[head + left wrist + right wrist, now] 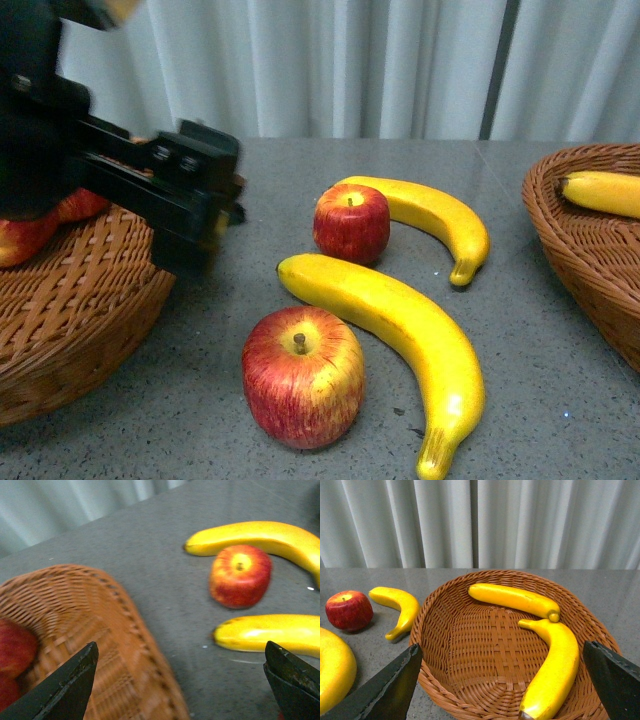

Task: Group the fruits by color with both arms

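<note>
Two red apples lie on the grey table, one near and one further back. Between them runs a long banana, and a second banana curves behind the far apple. My left gripper is open and empty, hanging over the rim of the left basket, which holds red apples. Over the right basket my right gripper stands open and holds nothing. Two bananas lie in that basket.
The left arm blocks part of the left basket in the front view. The right basket sits at the table's right edge. A pale curtain hangs behind the table. The right arm is out of the front view.
</note>
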Motion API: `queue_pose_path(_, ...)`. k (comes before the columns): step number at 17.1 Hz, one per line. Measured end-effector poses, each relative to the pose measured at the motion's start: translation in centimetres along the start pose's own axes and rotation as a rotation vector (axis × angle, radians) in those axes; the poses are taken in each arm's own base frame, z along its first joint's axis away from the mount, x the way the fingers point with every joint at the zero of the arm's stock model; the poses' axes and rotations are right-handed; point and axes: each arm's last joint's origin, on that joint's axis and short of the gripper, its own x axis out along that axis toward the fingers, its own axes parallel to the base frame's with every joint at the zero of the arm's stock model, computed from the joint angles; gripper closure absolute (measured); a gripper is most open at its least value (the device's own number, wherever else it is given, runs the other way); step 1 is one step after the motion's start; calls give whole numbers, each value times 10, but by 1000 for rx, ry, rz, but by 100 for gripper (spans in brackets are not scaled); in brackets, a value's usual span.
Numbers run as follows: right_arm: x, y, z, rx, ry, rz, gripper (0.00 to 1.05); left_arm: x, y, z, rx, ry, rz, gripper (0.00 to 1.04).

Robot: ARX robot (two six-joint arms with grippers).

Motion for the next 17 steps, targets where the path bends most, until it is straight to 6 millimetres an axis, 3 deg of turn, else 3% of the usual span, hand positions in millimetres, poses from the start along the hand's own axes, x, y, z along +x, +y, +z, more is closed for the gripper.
queue_pose_path(4,0,0,0,0,0,0,7,4,-14,2,21,10,-60,7)
queue_pose_path(7,0,0,0,0,0,0,7,5,-53,-1,58,52,-186,7)
queue_pose_path(9,0,0,0,0,0,0,7,6,-69,-3,66,51,-236,7)
queue_pose_path(17,0,0,0,0,0,0,7,15,-77,-32,-31,169,-231,7)
